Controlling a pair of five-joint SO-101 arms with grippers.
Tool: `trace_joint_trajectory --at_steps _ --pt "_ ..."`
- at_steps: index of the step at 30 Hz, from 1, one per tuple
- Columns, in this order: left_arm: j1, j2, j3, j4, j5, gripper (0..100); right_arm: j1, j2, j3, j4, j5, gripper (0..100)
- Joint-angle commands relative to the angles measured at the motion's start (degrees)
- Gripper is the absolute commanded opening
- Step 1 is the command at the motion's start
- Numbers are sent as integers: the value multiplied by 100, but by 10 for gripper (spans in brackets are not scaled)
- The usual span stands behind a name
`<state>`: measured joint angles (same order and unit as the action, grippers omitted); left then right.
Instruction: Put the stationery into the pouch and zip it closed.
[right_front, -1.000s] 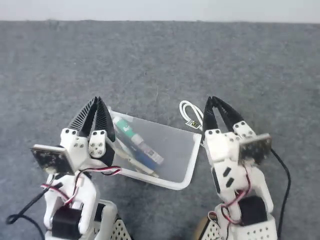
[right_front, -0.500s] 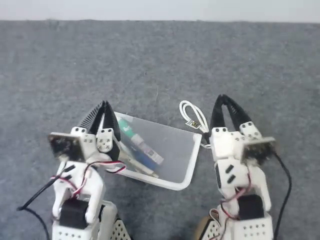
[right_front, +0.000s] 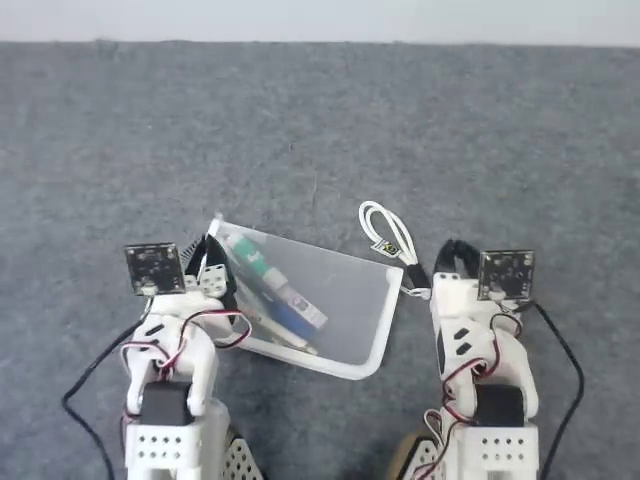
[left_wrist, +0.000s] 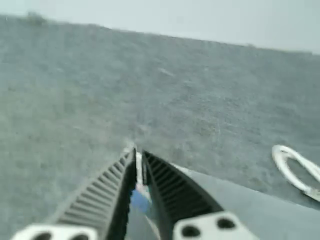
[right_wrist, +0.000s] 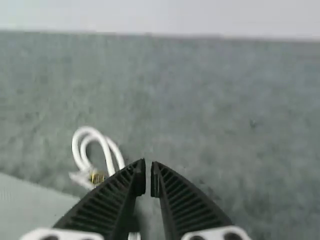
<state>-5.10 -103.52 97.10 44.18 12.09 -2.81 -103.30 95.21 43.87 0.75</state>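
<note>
A clear plastic pouch (right_front: 352, 300) lies on the grey mat between the two arms, with pens and other stationery (right_front: 278, 290) inside it toward its left end. A white looped cord (right_front: 383, 228) lies on the mat by the pouch's far right corner. My left gripper (right_front: 213, 250) hangs shut over the pouch's left end; its tips (left_wrist: 138, 156) meet above the pouch (left_wrist: 250, 200), and a blue item (left_wrist: 139, 201) shows below them. My right gripper (right_front: 455, 252) is shut just right of the pouch, its tips (right_wrist: 148, 169) close to the cord (right_wrist: 92, 150).
Grey carpet-like mat (right_front: 320, 130) covers the whole table, open beyond the pouch. Both arm bases and their wires stand at the near edge.
Both arms have drawn back toward their bases and come down, so the fingers now show beside the wrist cameras. The pouch and cord have not moved.
</note>
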Motion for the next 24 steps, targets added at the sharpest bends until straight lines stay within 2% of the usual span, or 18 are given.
trace_joint_trajectory --at_steps 1,5,8,16,24 --pt "-185 -88 -57 571 -44 12 84 -75 123 1033 0 7" --pt "-9 -88 -57 1292 -44 12 84 -66 123 2475 0 7" --pt "53 -88 -57 1881 -44 12 84 -66 123 3134 0 7" --pt "9 -88 -57 2769 -35 12 75 -66 123 3116 0 7" --pt "9 -88 -57 2813 -35 12 75 -66 123 3116 0 7"
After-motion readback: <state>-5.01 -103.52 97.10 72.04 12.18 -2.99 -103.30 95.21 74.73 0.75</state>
